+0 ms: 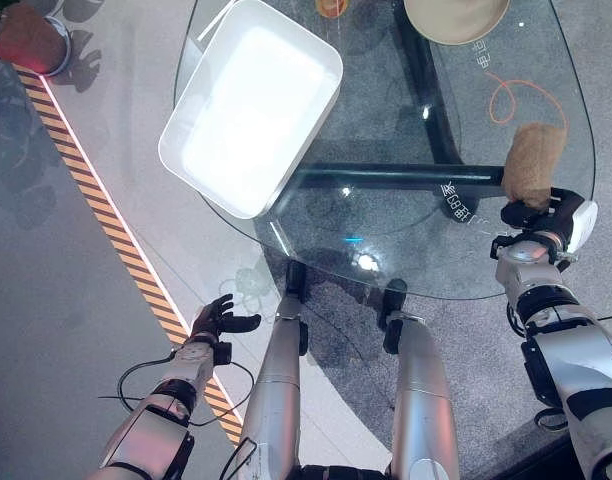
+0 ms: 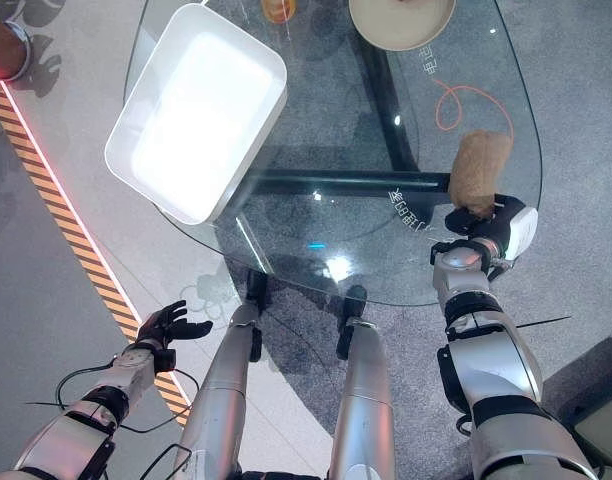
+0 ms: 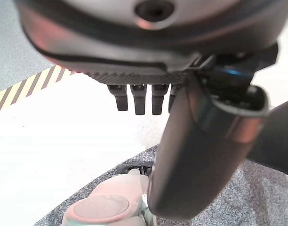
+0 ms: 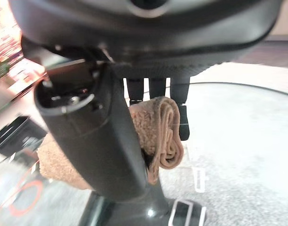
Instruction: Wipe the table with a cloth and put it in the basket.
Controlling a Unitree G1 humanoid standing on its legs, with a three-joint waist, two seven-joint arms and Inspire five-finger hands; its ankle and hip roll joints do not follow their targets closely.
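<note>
Left eye view: the right hand (image 1: 544, 215) grips the brown cloth (image 1: 533, 163) at the glass table's (image 1: 386, 215) right edge. A loose hold could drop it over the rim. The white basket (image 1: 248, 105) sits far left, overhanging the table.

Right eye view: a bowl (image 2: 401, 22) stands at the far edge, near any wiping path. The left hand (image 2: 169, 326) is held open, at about table height off the table's edge.

Right wrist view: fingers (image 4: 181, 115) and thumb pinch the folded cloth.
</note>
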